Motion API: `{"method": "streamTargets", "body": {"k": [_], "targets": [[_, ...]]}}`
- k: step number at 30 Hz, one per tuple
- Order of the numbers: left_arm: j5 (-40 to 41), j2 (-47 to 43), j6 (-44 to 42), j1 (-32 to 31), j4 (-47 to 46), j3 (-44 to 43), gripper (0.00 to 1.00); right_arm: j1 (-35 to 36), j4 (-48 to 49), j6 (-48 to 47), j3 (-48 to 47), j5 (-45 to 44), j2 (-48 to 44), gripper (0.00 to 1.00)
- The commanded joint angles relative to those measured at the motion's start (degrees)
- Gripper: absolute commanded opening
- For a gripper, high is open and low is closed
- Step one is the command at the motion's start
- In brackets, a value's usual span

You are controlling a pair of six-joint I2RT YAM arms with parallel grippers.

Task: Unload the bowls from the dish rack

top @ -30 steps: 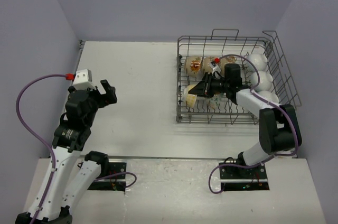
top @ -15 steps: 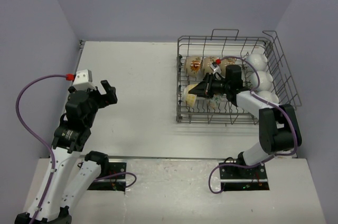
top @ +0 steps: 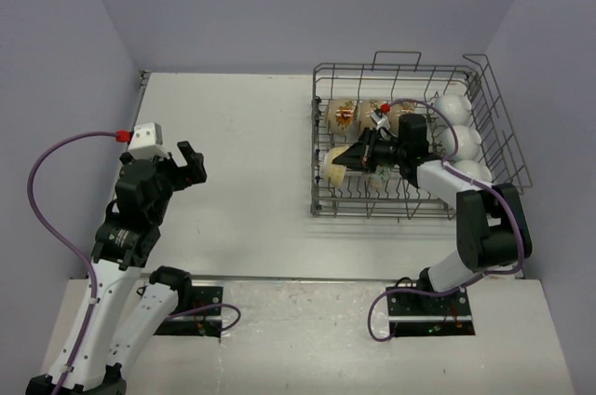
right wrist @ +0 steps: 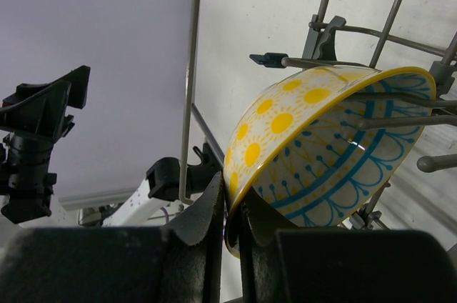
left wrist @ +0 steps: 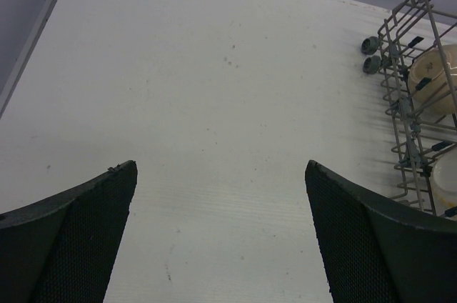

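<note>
The grey wire dish rack [top: 321, 209] stands at the right of the table. Inside its left part a cream bowl [top: 333, 166] with yellow flowers outside and blue lines inside [right wrist: 314, 146] leans on the tines. My right gripper [top: 352, 158] is shut on that bowl's rim, one finger outside and one inside [right wrist: 234, 206]. Three cream bowls with orange marks [top: 345, 114] stand at the rack's back. Three white bowls [top: 463, 142] line its right side. My left gripper [top: 191, 164] hangs open over the bare table [left wrist: 220, 167], left of the rack, holding nothing.
The rack's left wall and its small wheels [left wrist: 369, 55] show at the right edge of the left wrist view, with a cream bowl [left wrist: 435, 78] behind the wires. Upright rack wires [right wrist: 191, 67] pass close by the held bowl. Walls bound the table at back and sides.
My right jaws have closed fully on the patterned bowl's rim, and the bowl has hardly moved. The left arm has stayed still.
</note>
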State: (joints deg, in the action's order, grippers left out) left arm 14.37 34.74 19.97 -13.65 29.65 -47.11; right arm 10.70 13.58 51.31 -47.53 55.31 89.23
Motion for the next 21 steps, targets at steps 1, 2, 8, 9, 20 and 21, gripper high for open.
{"method": "streamTargets", "body": {"k": [1,2,8,9,20,21], "targets": [[0.83,-0.46,-0.28,-0.41,-1.35,-0.17,1.00,-0.50,15.23,3.00,-1.96,7.18,-5.65,0.00],[0.83,-0.46,-0.28,-0.41,-1.35,-0.26,1.00,-0.68,16.98,3.53,-1.78,7.62,-5.91,0.00],[0.83,-0.46,-0.28,-0.41,-1.35,-0.17,1.00,-0.86,17.97,4.41,-1.78,8.06,-6.52,0.00],[0.83,-0.38,-0.28,-0.41,-1.35,-0.09,1.00,-0.94,18.49,4.59,-1.78,8.23,-6.70,0.00],[1.01,-0.38,-0.28,-0.41,-1.44,-0.08,1.00,-1.29,25.17,8.10,-0.81,11.22,-5.82,0.00],[1.01,-0.38,-0.28,-0.41,-1.35,-0.08,1.00,-1.29,25.78,8.28,-0.64,11.49,-5.74,0.00]]}}
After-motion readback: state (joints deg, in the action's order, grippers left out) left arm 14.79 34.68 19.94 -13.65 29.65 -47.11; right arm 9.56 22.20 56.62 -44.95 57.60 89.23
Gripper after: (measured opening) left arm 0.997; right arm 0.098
